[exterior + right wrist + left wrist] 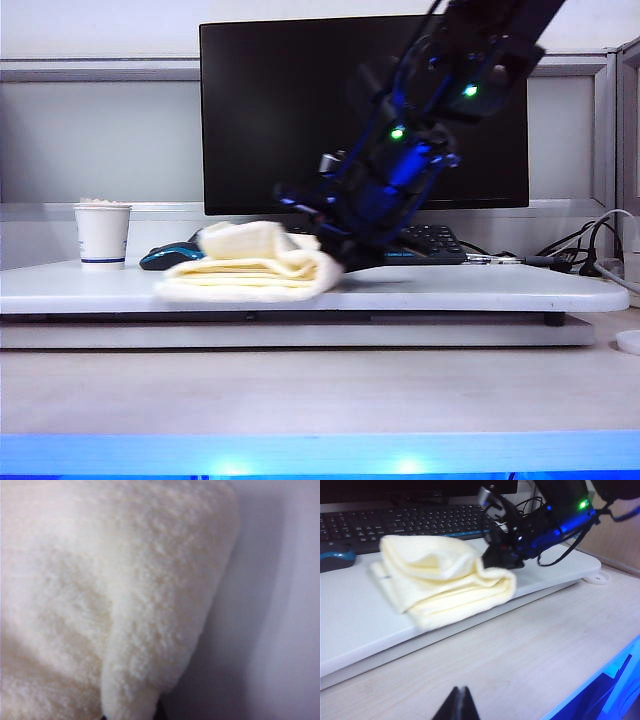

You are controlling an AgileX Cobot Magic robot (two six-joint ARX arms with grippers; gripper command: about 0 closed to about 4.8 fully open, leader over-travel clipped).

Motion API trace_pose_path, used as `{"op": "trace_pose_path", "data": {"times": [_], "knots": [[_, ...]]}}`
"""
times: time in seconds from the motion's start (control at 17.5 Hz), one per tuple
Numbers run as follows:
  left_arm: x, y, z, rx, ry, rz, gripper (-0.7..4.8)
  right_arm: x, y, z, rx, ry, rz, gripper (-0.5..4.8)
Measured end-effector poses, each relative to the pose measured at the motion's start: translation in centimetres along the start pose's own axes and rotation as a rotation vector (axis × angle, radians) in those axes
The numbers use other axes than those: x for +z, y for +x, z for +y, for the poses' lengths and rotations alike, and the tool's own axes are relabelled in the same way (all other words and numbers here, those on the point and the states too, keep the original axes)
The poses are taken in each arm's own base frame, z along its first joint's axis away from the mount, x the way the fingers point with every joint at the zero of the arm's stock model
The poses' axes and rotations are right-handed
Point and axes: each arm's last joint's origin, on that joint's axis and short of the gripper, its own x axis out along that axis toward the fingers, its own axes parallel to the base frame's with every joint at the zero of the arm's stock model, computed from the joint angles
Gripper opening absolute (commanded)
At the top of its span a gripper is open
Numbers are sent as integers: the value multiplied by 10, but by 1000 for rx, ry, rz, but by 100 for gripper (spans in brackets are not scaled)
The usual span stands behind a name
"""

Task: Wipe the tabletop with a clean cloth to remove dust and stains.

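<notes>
The cream cloth [250,265] lies folded in thick layers on the white tabletop [450,290], left of the middle. My right gripper [335,262] comes down from the upper right and is shut on the cloth's right-hand fold. In the left wrist view the right gripper [497,560] pinches the raised edge of the cloth [440,580] above the tabletop [355,620]. The right wrist view is filled by the fluffy cloth [125,590], its edge running into the right gripper [132,715], with the tabletop [280,605] beside it. My left gripper [460,692] is shut and empty over the beige desk [520,650].
A black monitor [300,110] stands behind the board. A white paper cup [102,235] sits at the far left, a blue-black mouse [165,258] just behind the cloth, a keyboard [430,240] behind the right arm. Cables [590,245] trail at the right end.
</notes>
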Motion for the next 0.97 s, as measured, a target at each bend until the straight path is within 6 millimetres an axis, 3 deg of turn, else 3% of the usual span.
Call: {"op": "trace_pose_path", "data": {"times": [0.23,0.63,0.8,0.97], "knots": [[0,0,0,0,0,0,-5,5,-15,-43,-71,67,9,-9],[0,0,0,8,0,0,-4,-21,-111,-140,-348,186,-51,-9],[0,0,0,9,0,1,-4,-23,-128,-148,-379,132,-26,-9],[0,0,0,9,0,0,-4,-22,-109,-117,-367,28,-29,-9]]}}
